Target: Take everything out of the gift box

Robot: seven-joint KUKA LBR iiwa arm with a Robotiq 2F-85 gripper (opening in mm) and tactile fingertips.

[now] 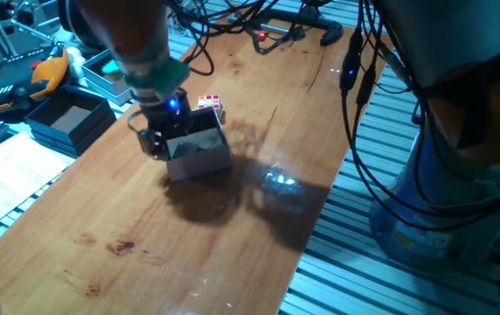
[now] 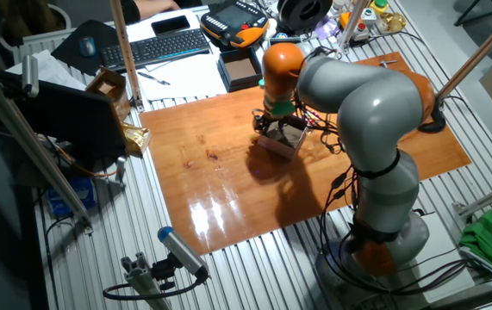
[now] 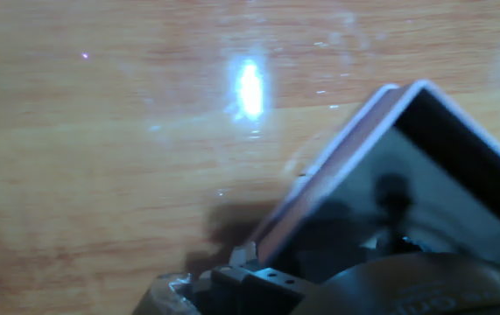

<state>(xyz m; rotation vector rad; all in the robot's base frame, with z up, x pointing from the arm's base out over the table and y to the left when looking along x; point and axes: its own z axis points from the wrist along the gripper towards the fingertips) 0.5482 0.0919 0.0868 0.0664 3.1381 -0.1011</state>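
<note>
On the tabletop [image 1: 232, 219], the gift box [image 1: 204, 157] is standing beneath the gripper [image 1: 164, 133], with the cube [image 1: 209, 102] being seen just behind it, while the jaws' state cannot be told.

gripper [image 1: 164, 140] fingertips hidden by gift box [image 1: 199, 150], hand view blurred, box contents unclear
</note>
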